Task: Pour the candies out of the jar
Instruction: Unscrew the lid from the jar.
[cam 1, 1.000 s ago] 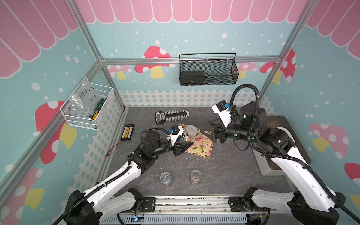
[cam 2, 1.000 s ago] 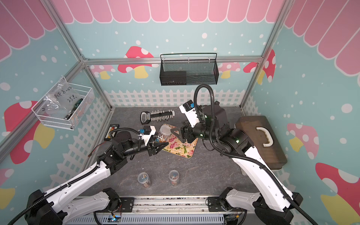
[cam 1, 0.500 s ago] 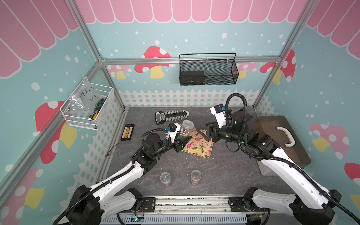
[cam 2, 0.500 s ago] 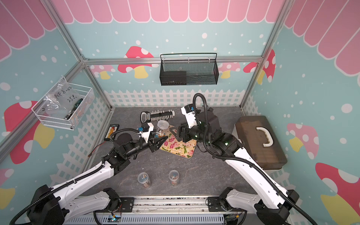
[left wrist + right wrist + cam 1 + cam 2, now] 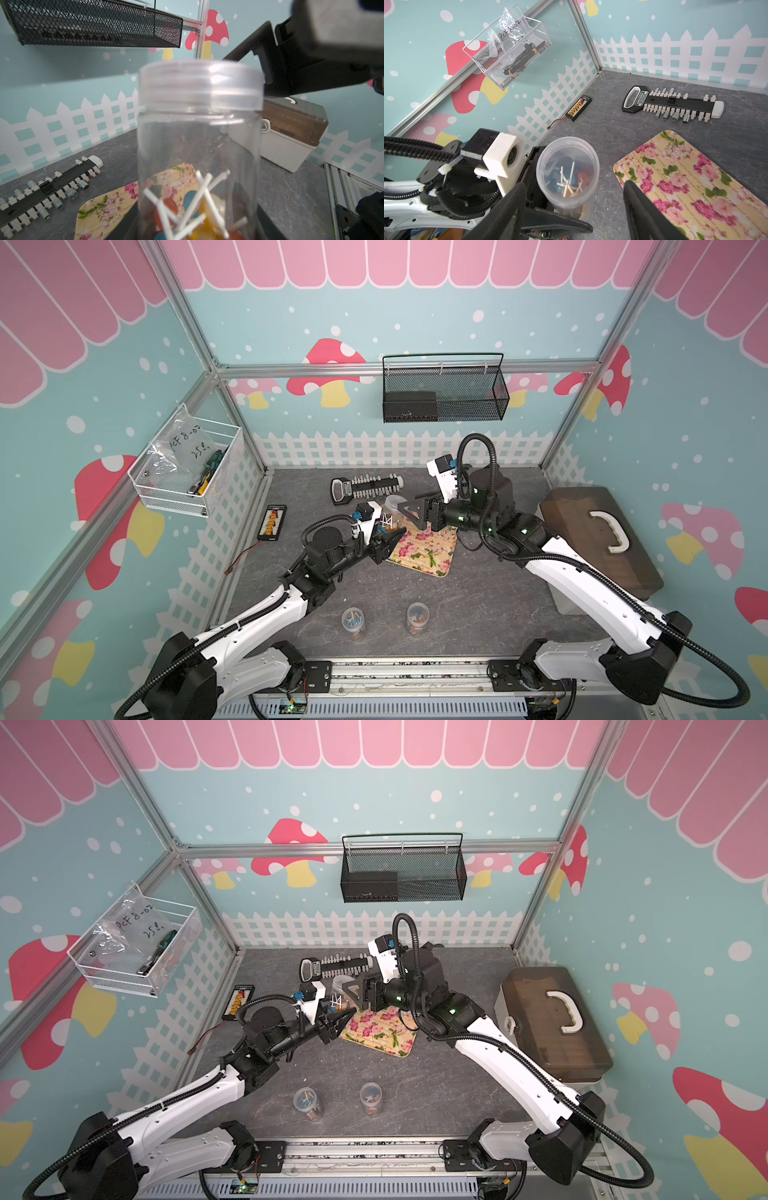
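The grey bench [image 5: 478, 605] carries a flowered tray [image 5: 428, 549] just past its middle toward 12 o'clock. The two arms meet at the tray's 10 o'clock corner.

The left tool [image 5: 395, 535] reaches in from 7 o'clock and is clamped tight on the lower body of the jar [image 5: 392, 510]. The right tool [image 5: 409, 512] comes from 3 o'clock with its jaws spread wide and nothing in them. The right wrist view shows one finger to each side of the jar's top, short of touching it. In the left wrist view one right finger stands just beside the clear lid [image 5: 200, 83]; contact cannot be told.

The jar is held with its long axis upright and its mouth up, just off the tray's edge on the left tool's side. Its base hangs clear of the bench. The lid is screwed on. The candies [image 5: 569, 182] lie in a heap at the bottom, white sticks crossed over blue, orange and red heads.

The coming move likely turns on this. The lid lies straight ahead of the right tool, at the top end of the jar's axis. That arm is nearer to it, since the left tool is taken up with the body. The jaws must close around the lid, not beside it, before any pouring over the tray.
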You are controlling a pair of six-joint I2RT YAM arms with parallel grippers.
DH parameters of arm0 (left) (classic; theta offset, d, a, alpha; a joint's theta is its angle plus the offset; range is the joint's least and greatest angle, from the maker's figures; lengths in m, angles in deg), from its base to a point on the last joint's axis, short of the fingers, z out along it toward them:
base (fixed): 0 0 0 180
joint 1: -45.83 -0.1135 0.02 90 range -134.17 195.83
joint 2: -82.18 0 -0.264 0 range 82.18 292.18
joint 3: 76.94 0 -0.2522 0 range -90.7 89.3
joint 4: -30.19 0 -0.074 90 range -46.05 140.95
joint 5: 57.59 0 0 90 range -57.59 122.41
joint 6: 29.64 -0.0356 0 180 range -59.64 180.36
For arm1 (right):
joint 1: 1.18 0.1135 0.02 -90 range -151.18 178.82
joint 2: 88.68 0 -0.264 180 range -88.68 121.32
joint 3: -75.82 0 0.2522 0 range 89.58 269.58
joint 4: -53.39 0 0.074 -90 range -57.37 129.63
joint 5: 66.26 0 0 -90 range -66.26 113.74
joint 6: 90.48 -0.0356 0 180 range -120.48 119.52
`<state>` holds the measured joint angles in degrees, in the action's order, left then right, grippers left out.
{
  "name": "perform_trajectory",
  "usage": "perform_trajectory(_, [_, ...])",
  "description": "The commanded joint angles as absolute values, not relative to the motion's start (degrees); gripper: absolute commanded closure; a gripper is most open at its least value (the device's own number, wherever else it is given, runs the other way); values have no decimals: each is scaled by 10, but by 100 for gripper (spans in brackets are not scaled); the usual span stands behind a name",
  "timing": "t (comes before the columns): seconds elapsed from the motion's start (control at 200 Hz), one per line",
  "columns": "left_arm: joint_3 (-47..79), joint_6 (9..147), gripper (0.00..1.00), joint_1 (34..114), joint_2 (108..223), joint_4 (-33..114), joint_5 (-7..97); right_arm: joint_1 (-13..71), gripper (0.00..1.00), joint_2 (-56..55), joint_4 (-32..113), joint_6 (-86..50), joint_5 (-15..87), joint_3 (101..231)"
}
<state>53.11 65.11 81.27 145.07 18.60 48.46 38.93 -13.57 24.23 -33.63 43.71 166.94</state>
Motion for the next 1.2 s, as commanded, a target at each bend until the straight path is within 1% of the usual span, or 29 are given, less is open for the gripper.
perform_trajectory(0.0, [524,654,62,815,1459,165,475,391,27,-126,268,-335,457,1689])
perform_trajectory(0.105, [522,659,62,815,1463,164,481,391,27,-123,269,-339,448,1687])
perform_trajectory(0.18, [524,666,62,814,1469,154,480,391,31,-116,269,-339,456,1692])
perform_trajectory(0.25, [522,674,62,814,1477,142,479,391,32,-112,268,-339,461,1694])
perform_trajectory(0.4, [502,679,62,814,1491,152,486,391,32,-102,268,-334,461,1694])
perform_trajectory(0.66, [496,682,62,818,1493,158,486,391,32,-64,254,-331,451,1729])
perform_trajectory(0.931, [513,682,62,825,1482,148,469,391,32,-73,211,-304,413,1733])
perform_trajectory(1.086, [509,677,62,826,1481,161,474,391,33,-74,207,-301,428,1727])
perform_trajectory(1.196, [505,674,62,826,1480,163,475,390,34,-71,206,-298,419,1723])
